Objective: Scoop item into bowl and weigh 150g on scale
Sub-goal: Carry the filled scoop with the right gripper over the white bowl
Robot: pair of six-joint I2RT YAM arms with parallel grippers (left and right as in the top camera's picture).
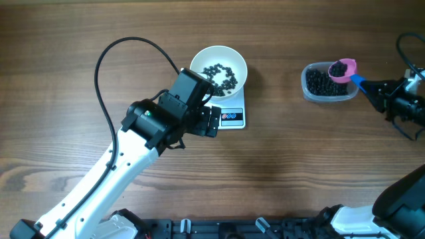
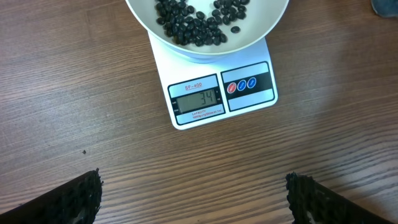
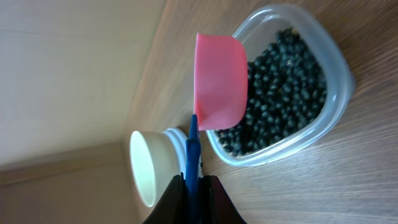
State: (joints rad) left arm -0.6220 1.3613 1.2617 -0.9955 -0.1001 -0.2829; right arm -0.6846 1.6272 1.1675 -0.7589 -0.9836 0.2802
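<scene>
Two arms work over a brown wood-grain table [image 1: 279,166]. From overhead, the white bowl [image 1: 219,53] sits on the scale [image 1: 236,118]. Small round black beans [image 1: 222,74] lie in a thin scatter on its floor, with white showing around them. The left gripper [image 1: 211,122] hovers just beside the scale's front-left edge. Well to the right, a clear tub [image 1: 307,91] holds a dark heap of the same beans. Over its far corner hangs a pink scoop [image 1: 343,68], loaded with beans, on a blue handle [image 1: 358,81] pinched by the right gripper [image 1: 372,88].

The left wrist view looks down on the bowl [image 2: 264,25] and its glossy beans [image 2: 199,22]. Below it, the scale [image 2: 221,117] shows 34 on its grey display [image 2: 198,98], beside one red and two blue buttons [image 2: 241,85]. The left gripper [image 2: 194,199] has its ribbed black fingertips [image 2: 81,199] spread wide apart, touching nothing, above bare wood.

The right wrist view is rolled sideways. The right gripper [image 3: 193,186] is clamped tight on the blue handle [image 3: 192,146]. The scoop [image 3: 219,81] shows only its outside here, above the rim of the tub [image 3: 341,68], which is packed with beans [image 3: 283,81]. The bowl [image 3: 146,168] stands far off. Beyond the table edge is a plain pale surface; wall or floor cannot be told.
</scene>
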